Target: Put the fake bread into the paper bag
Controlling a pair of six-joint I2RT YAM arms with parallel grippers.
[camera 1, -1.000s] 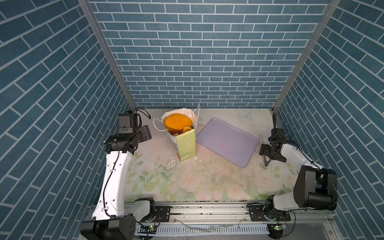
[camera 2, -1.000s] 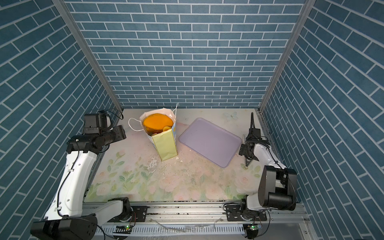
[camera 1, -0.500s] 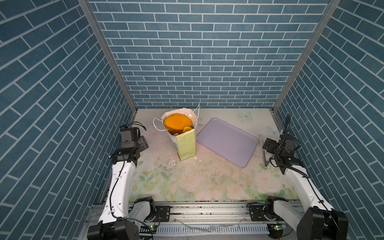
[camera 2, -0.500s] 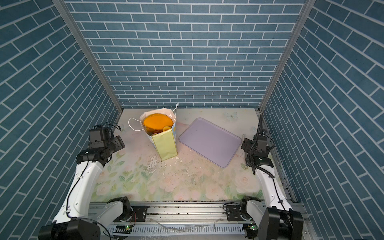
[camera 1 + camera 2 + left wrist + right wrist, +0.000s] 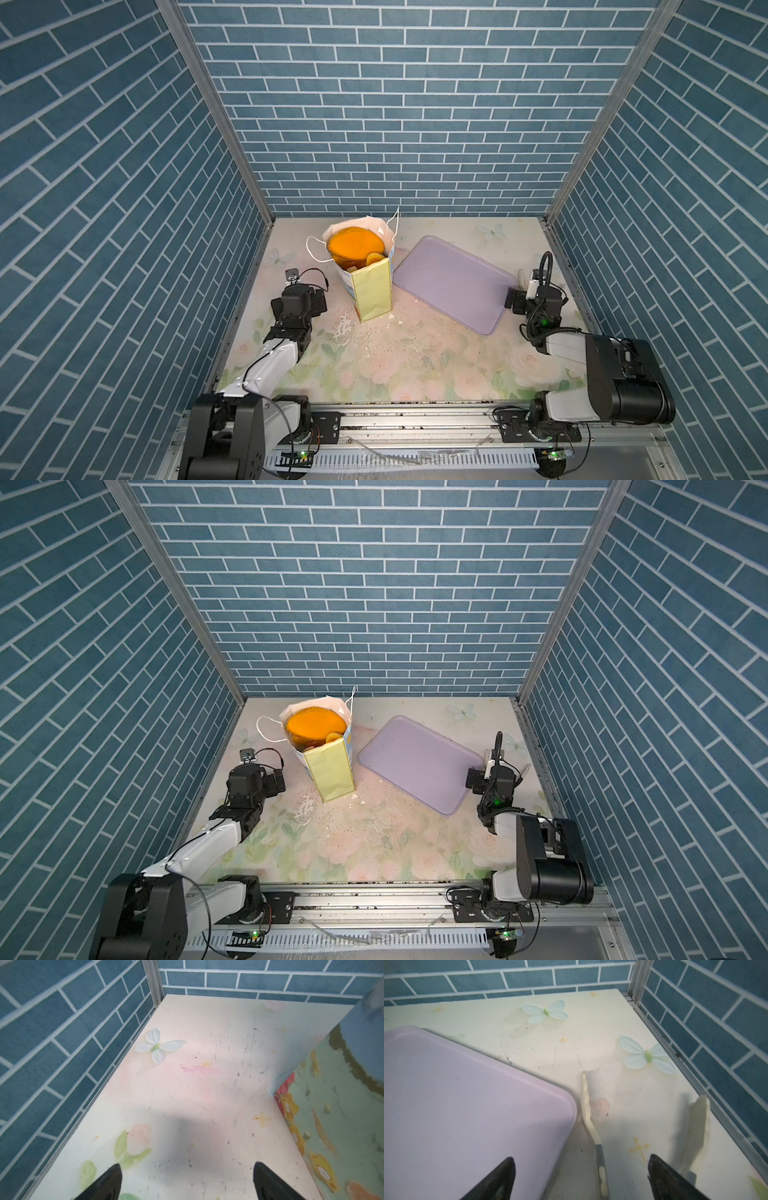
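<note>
— What's nearest you?
— My left fingers [image 5: 106, 1185] are spread wide over the counter [image 5: 197, 1084], holding nothing. My right fingers [image 5: 496, 1182] are spread too, empty, straddling a corner of the lavender tray [image 5: 467, 1095].
— And the fake bread [image 5: 353, 245]?
— Farther back, I see it piled inside the upright paper bag [image 5: 371, 291], just beside the tray.

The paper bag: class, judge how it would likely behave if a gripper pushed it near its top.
The paper bag is tall and narrow with the fake bread piled to its mouth, so a high push would probably tip it. Its bowed rim suggests thin walls that would likely crumple under a grip.
</note>
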